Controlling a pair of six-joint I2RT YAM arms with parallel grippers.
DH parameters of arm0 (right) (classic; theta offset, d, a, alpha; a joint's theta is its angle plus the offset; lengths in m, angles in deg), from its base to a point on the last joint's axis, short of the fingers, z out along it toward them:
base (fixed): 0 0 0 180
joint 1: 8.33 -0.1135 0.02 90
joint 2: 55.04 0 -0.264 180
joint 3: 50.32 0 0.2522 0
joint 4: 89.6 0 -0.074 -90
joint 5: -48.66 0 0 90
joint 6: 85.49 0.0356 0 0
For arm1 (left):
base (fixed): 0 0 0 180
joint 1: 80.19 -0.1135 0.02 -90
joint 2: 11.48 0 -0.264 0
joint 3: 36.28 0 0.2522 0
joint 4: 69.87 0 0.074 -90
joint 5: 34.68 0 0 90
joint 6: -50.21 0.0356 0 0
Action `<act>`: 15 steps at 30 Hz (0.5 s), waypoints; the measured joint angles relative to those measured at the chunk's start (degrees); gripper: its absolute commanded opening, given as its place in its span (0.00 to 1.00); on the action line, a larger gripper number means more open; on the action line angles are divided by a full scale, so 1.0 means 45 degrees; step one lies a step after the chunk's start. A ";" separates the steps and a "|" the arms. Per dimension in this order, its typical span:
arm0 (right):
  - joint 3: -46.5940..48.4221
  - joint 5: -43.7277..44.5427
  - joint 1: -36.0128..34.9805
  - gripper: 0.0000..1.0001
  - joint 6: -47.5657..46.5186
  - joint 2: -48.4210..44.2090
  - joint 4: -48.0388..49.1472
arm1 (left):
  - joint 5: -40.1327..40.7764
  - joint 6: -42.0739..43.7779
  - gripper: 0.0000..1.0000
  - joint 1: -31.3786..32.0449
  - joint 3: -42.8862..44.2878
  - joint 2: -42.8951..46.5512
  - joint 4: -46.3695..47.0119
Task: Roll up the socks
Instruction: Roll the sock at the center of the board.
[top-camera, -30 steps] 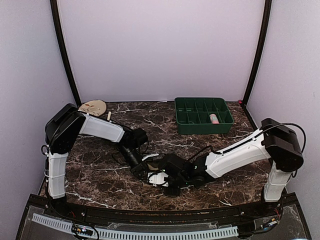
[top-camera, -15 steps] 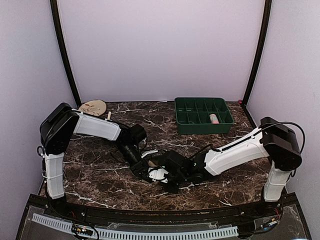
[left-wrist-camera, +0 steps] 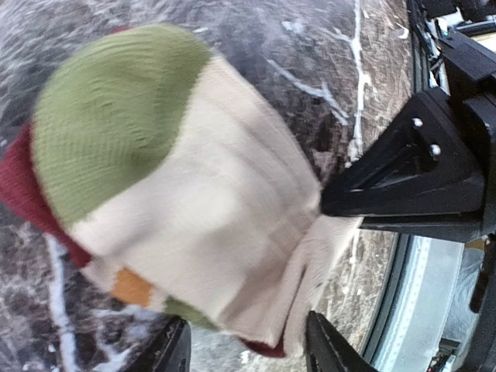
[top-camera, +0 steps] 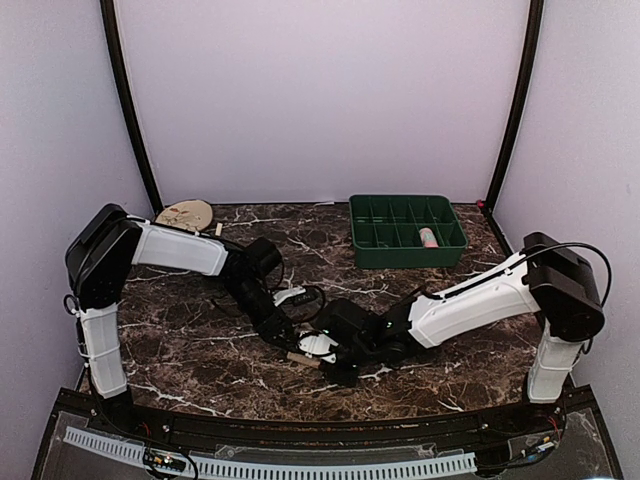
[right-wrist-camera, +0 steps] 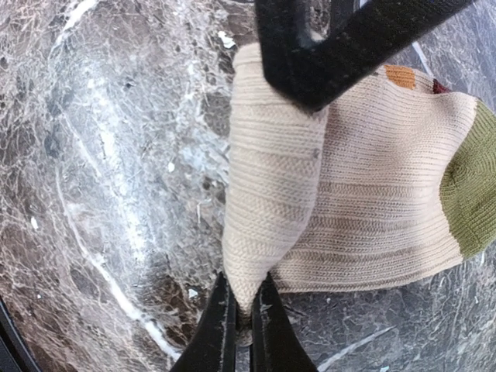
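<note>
The tan sock (left-wrist-camera: 201, 209) lies bunched on the marble, cream-ribbed with a green toe, red edging and an orange patch. My right gripper (right-wrist-camera: 242, 314) is shut on a pinched fold at the edge of this sock (right-wrist-camera: 364, 201). My left gripper (left-wrist-camera: 244, 341) is open, its fingers astride the sock's loose cuff edge without squeezing it. In the top view the two grippers, left (top-camera: 287, 338) and right (top-camera: 328, 352), meet over the sock (top-camera: 316, 344) at front centre. A pink sock roll (top-camera: 428, 237) rests in the green bin.
The green compartment bin (top-camera: 405, 258) stands at the back right. A round beige patterned plate (top-camera: 186, 214) lies at the back left by the wall. The table's front edge runs just below both grippers.
My left gripper has opened and let go of the tan sock, and its arm has drawn back to the left. My right gripper stays shut on the sock's fold.
</note>
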 measured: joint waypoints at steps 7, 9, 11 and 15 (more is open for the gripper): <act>0.0889 -0.0170 0.0000 0.01 0.0563 0.0311 -0.0607 | 0.0063 -0.0423 0.53 -0.0044 -0.0544 0.0325 0.0704; 0.1370 -0.0175 0.0000 0.01 0.0665 0.0636 -0.0724 | 0.0228 -0.0588 0.53 -0.0044 -0.0767 0.0554 0.0947; 0.1724 -0.0180 0.0000 0.01 0.0738 0.0903 -0.0724 | 0.0525 -0.0831 0.54 -0.0049 -0.1044 0.0903 0.1277; 0.1982 -0.0272 0.0049 0.01 0.0792 0.1146 -0.0748 | 0.1287 -0.1413 0.55 -0.0097 -0.1574 0.1758 0.2025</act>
